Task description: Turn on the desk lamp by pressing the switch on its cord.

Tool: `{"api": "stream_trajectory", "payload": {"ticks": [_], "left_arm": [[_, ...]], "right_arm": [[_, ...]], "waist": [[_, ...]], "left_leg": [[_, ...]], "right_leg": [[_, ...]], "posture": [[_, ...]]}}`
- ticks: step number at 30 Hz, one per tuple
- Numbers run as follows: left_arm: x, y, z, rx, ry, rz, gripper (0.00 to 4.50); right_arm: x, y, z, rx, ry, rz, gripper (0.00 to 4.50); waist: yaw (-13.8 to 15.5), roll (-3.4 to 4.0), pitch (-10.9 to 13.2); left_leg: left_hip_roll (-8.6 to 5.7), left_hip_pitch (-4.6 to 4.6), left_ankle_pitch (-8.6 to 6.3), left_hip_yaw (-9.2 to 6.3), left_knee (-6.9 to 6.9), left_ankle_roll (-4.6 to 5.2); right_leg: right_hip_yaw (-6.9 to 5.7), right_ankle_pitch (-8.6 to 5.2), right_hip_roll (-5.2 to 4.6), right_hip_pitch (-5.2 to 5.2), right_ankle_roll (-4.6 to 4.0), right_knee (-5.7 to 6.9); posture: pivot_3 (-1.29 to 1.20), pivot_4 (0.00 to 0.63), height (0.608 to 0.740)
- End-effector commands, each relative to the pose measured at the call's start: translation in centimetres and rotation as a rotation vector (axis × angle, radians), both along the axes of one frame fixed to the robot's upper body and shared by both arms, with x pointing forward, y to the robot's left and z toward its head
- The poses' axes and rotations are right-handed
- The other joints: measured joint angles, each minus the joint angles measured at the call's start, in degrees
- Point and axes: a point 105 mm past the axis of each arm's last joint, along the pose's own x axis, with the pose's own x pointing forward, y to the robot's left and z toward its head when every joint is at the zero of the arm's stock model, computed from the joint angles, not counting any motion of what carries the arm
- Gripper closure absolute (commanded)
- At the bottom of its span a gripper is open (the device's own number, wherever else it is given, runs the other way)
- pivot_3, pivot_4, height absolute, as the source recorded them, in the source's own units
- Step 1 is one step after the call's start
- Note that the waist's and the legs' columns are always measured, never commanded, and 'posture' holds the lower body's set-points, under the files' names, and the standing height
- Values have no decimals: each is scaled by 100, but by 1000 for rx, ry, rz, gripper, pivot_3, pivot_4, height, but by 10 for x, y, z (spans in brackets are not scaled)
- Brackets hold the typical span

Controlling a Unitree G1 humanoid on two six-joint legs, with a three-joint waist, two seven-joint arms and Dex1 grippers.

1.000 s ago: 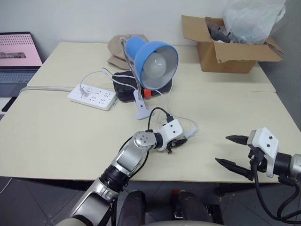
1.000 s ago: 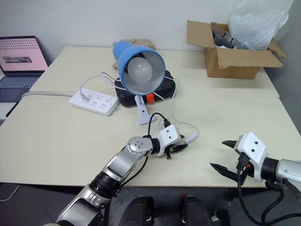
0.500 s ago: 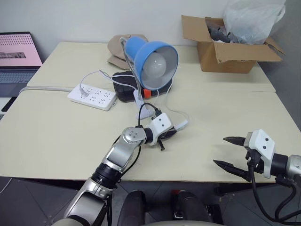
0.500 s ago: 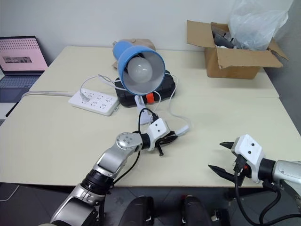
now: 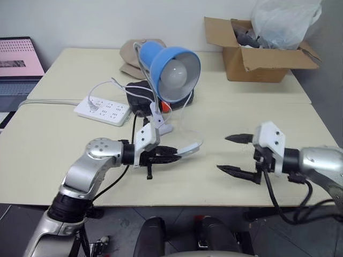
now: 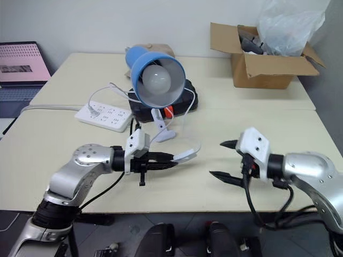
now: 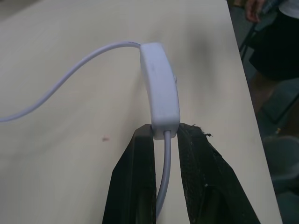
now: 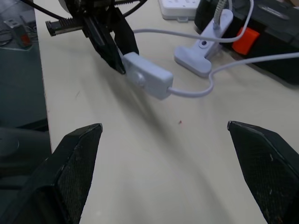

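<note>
The desk lamp (image 5: 172,65), blue shade with a white bulb, stands on its white clip base (image 5: 159,127) at the table's middle. Its thin white cord (image 7: 70,78) loops down to the switch (image 5: 188,148), a slim white oblong held just above the table. My left gripper (image 5: 174,154) is shut on the cord end of the switch, and its fingers (image 7: 140,177) pinch that end. My right gripper (image 5: 224,153) hovers open a short way to the right of the switch, pointing toward it. The right wrist view has the switch (image 8: 147,80) ahead between its spread fingers.
A white power strip (image 5: 102,110) sits to the left of the lamp's base, and a black box (image 5: 140,99) sits behind the base. A cardboard box (image 5: 257,51) with a plastic bag stands at the back right. A laptop (image 5: 19,59) is at the far left. The table's front edge (image 5: 187,202) is close.
My left gripper has pulled the switch to the left and lifted it off the table. My right gripper has swung in leftward and up toward it, still open.
</note>
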Motion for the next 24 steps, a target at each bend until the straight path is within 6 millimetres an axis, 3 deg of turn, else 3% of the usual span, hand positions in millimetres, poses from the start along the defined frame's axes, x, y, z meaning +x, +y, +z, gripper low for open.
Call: {"api": "stream_trajectory", "payload": {"ticks": [1,9,22,24], "left_arm": [[-6,-1,11,-17,-29,-33,4139],[-11,-4,7,-5,-47,-37,4139],[-9,-7,6,-1,-67,-39,4139],[-9,-7,6,2,-69,-40,4139]], "right_arm": [[4,17,-2,-9,20,70,0],[20,57,-8,-10,60,193,0],[30,56,-16,-78,78,240,0],[31,56,-17,-80,76,241,366]], "waist": [[23,0,0],[3,0,0],[6,0,0],[6,0,0]], "left_leg": [[0,-3,0,-2,0,0],[5,-10,0,4,-2,0],[7,-10,0,6,0,1],[7,-9,0,7,0,1]], "right_leg": [[-3,-1,0,0,0,-1],[-3,-2,1,-8,-1,3],[-2,-2,1,-10,-2,7],[-2,-2,1,-10,-2,7]], "posture": [[0,150,740],[0,150,740],[0,150,740],[0,150,740]]}}
